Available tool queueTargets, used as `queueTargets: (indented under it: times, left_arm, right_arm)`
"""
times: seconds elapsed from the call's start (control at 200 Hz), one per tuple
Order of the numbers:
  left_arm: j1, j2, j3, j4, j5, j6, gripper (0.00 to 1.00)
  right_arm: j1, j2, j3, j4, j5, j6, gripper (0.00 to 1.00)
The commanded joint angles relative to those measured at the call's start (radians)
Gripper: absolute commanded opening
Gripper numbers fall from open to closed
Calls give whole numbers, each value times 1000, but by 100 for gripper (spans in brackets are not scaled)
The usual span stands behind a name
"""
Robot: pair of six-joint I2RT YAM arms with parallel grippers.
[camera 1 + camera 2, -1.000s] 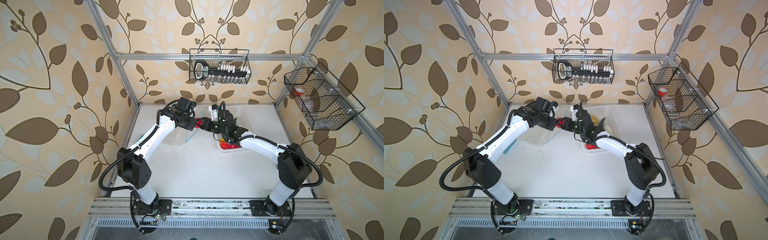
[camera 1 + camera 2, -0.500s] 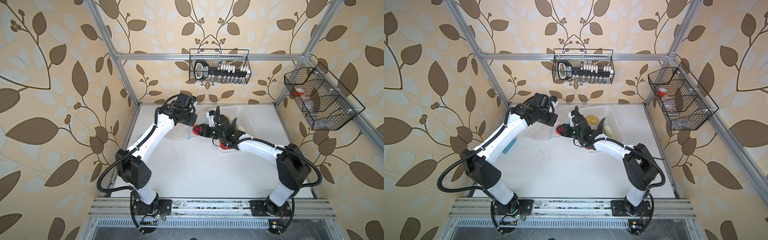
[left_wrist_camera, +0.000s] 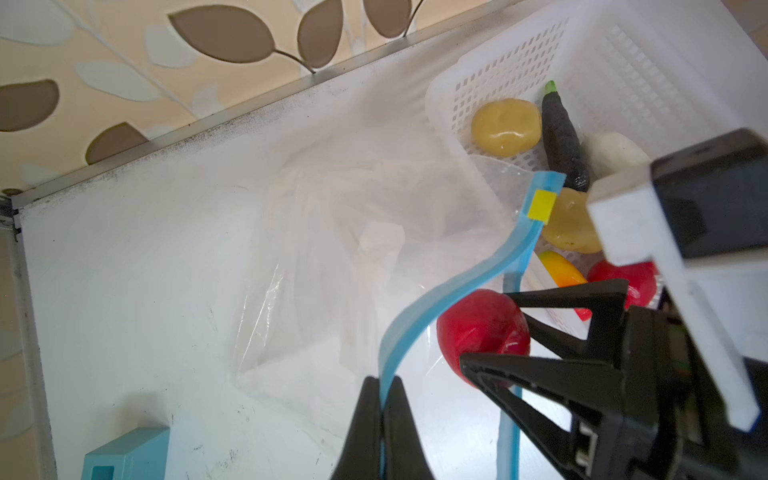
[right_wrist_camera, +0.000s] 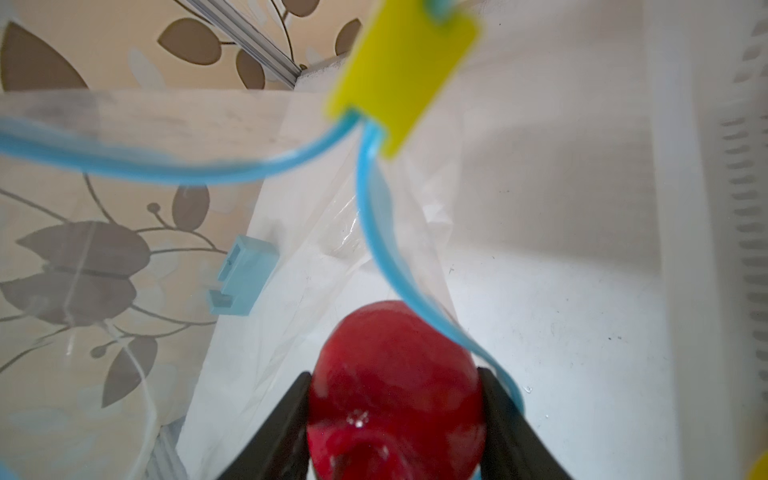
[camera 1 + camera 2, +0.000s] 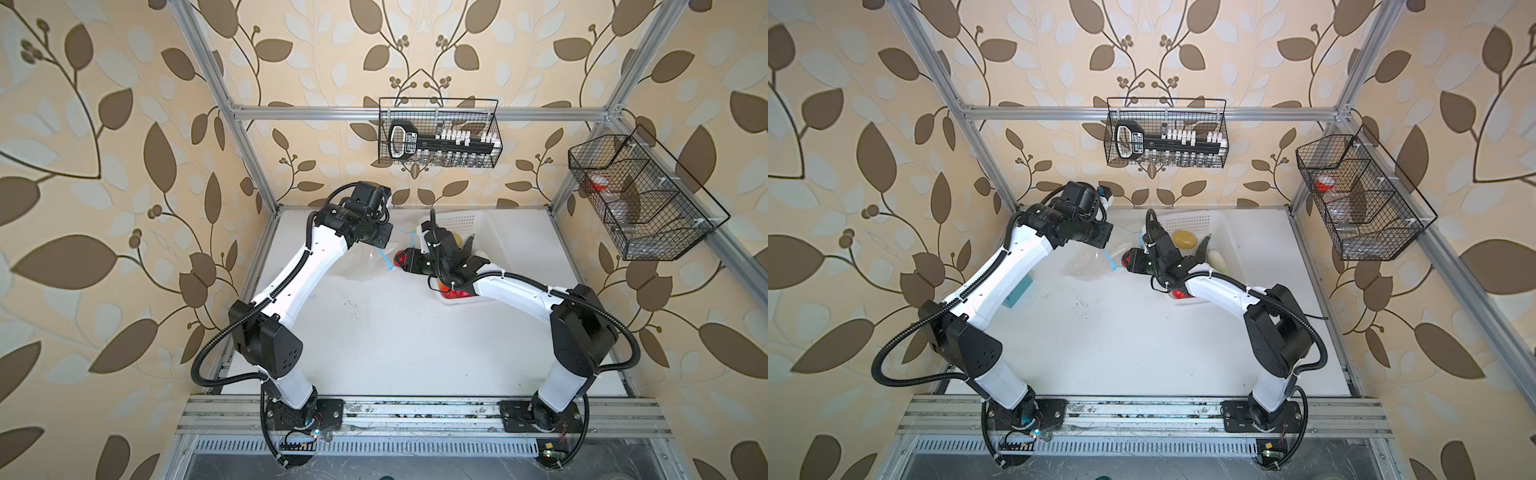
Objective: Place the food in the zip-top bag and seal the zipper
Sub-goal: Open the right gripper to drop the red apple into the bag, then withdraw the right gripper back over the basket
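The right gripper [image 4: 395,374] has dipped slightly toward the table [image 5: 374,332] at the mouth of the zip-top bag [image 3: 324,257], its jaws clamped on a red tomato [image 3: 473,328]. The left gripper [image 3: 381,380] has drawn back, pinching the zipper [image 3: 457,286] and holding it raised. The tomato seems just inside the mouth, near the white basket [image 3: 519,75].

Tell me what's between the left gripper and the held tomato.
The blue zipper, pinched by the left gripper, curving past the tomato; left wrist view shows it.
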Motion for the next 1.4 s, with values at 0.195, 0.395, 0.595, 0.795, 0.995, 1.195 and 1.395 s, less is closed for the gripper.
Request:
queueTargets:
  times: [0.195, 0.395, 0.595, 0.795, 0.995, 1.195, 1.395]
  left_arm:
    - [2, -19, 41, 0, 39, -14, 0]
    - [2, -15, 48, 9, 57, -23, 0]
    - [3, -28, 38, 18, 44, -23, 0]
    - [2, -20, 50, 8, 21, -29, 0]
    - [3, -39, 48, 19, 8, -32, 0]
    - [2, -34, 48, 17, -16, -31, 0]
    - [2, -40, 33, 21, -65, -16, 0]
  right_arm:
    - [22, 18, 97, 46, -47, -14, 31]
    - [40, 56, 170, 65, -38, -13, 41]
    - [48, 108, 240, 24, -40, -10, 56]
    - [59, 81, 262, -9, -35, -27, 76]
    - [62, 21, 255, -49, -9, -48, 80]
    - [60, -80, 177, -52, 2, -50, 85]
    - [42, -206, 82, -65, 7, -74, 92]
